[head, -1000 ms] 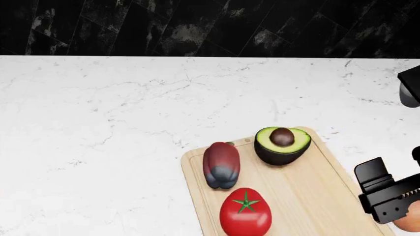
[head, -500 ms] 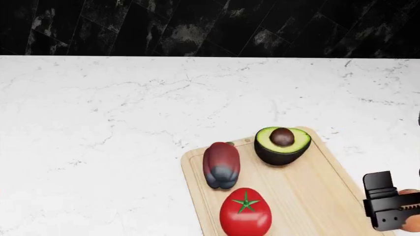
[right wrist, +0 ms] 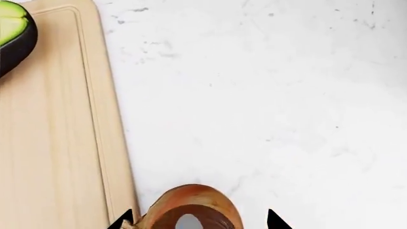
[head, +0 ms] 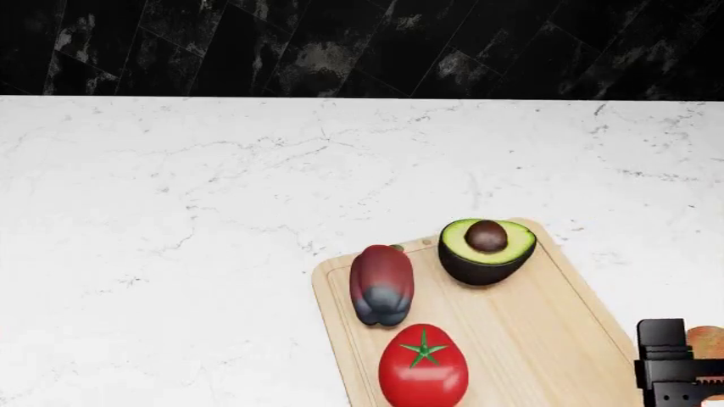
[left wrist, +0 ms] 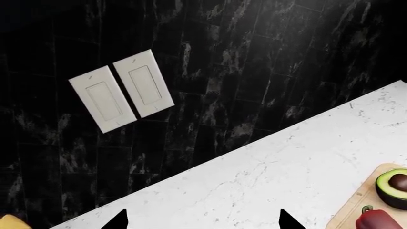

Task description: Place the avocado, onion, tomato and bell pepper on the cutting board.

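Head view, left to right: the pepper [head: 381, 285], tomato [head: 423, 365] and avocado [head: 487, 249] already lie on the board [head: 543, 339], all to the left of the right claw [head: 676, 373]. The onion [head: 710, 339] peeks out just behind that claw, off the board's right edge. In the right wrist view the onion [right wrist: 190, 207] sits between the spread fingertips. Best to centre it, close gently, lift clear, then carry it left over the groove. The left claw is open and empty.
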`<state>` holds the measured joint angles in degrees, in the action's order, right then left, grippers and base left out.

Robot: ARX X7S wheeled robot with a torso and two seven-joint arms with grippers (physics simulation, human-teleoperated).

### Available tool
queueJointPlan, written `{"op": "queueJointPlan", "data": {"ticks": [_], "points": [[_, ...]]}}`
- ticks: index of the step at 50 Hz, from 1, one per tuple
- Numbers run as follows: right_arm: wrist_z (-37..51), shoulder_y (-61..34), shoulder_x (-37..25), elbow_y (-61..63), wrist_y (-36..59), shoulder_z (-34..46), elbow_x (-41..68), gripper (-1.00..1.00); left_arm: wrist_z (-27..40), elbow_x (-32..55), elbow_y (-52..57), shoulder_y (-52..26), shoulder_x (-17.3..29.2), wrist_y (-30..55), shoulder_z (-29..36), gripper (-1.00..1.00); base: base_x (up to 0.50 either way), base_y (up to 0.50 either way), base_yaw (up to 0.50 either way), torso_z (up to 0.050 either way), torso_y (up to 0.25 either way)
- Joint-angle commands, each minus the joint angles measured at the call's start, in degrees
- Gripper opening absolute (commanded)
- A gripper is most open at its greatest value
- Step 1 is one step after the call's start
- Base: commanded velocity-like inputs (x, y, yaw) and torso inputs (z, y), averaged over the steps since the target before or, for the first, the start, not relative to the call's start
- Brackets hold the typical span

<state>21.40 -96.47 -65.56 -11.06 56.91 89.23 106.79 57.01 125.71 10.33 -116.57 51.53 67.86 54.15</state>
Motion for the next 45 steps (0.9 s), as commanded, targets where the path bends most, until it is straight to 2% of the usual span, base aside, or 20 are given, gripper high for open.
{"op": "queueJointPlan", "data": {"ticks": [1,13,17,30,45], "points": [[-1.8,1.8,0.3,0.1,-1.5,-1.3,0.2,-1.00,-1.5,-1.5,0.3,-0.3,-1.5,0.6,-1.4,1.00,0.00,0.00,0.00,0.000,0.000],[-1.4,1.5,-0.3,0.3,-0.9,-1.6,0.5,-1.00,-1.5,-1.4,0.2,-0.5,-1.5,0.7,-1.3,1.00,0.00,0.00,0.00,0.000,0.000],[-0.8,-1.8,0.0,0.6,1.7,-2.4,0.5,-1.00,-1.5,-1.3,0.0,-0.8,-1.6,0.8,-1.3,1.00,0.00,0.00,0.00,0.000,0.000],[-0.1,-9.4,3.5,4.7,7.9,-4.6,0.2,-1.00,-1.1,-0.7,0.2,-1.5,-1.3,0.8,-1.4,1.00,0.00,0.00,0.00,0.000,0.000],[-1.1,-7.9,9.8,8.9,6.9,-4.3,-1.8,-1.00,-1.1,-0.3,0.4,-1.7,-0.7,1.0,-1.4,1.00,0.00,0.00,0.00,0.000,0.000]]}}
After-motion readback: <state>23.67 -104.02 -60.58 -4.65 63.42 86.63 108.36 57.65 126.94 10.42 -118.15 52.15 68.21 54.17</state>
